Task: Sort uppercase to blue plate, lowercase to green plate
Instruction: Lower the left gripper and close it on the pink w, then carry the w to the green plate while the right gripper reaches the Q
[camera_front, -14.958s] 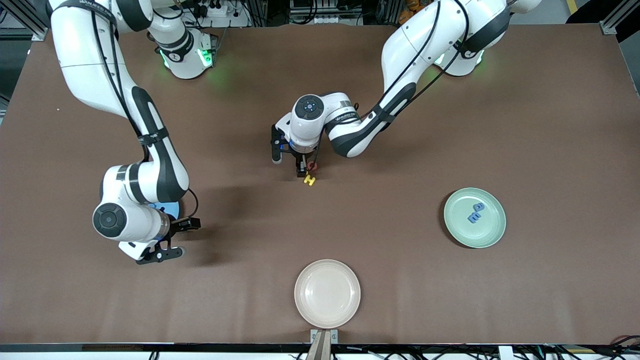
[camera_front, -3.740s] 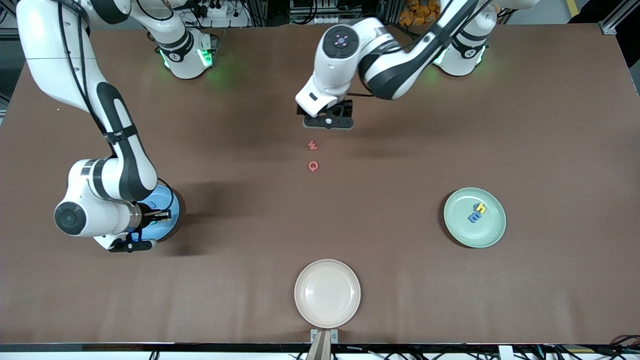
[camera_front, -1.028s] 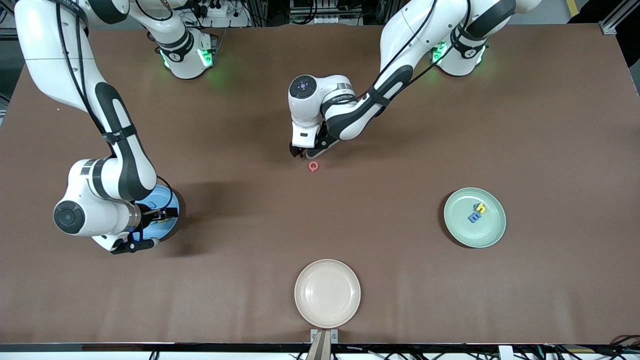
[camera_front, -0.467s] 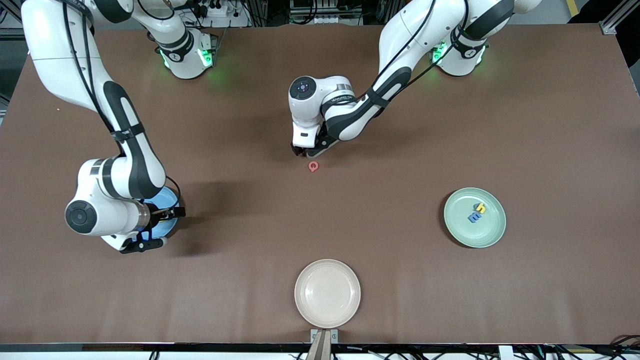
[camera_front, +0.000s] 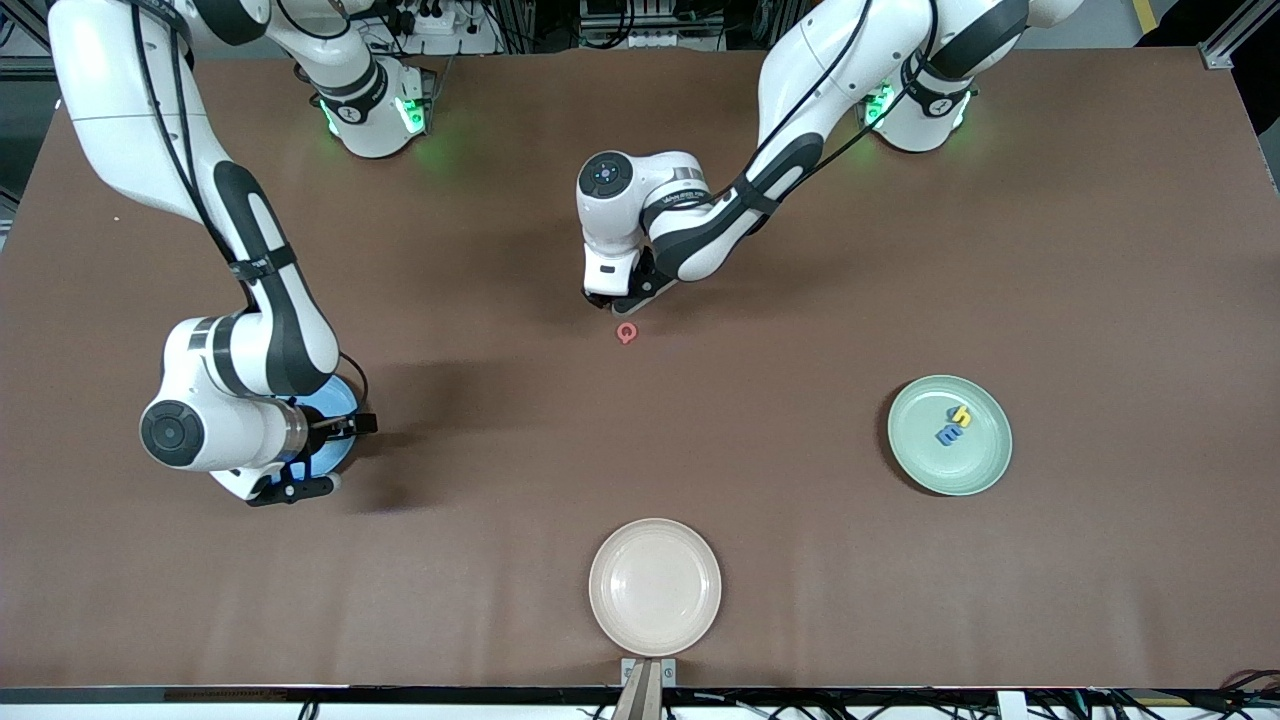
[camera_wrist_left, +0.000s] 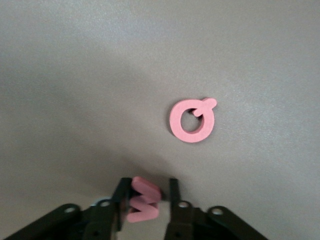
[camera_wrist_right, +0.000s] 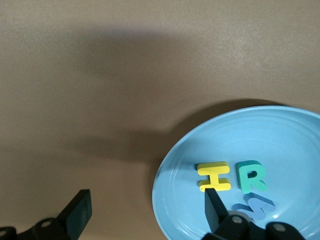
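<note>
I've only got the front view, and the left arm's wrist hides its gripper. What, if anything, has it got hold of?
Observer: The left wrist view shows the left gripper still closing on the small red foam letter w.
Operator: Is it touching the red foam capital Q?
Observer: No. The Q lies flat on the brown table, apart from the fingers.
Operator: What's in the round blue plate under the right arm?
Observer: The blue plate holds a yellow foam H, a teal foam R and a partly hidden blue letter. The right gripper hangs open over its edge.
</note>
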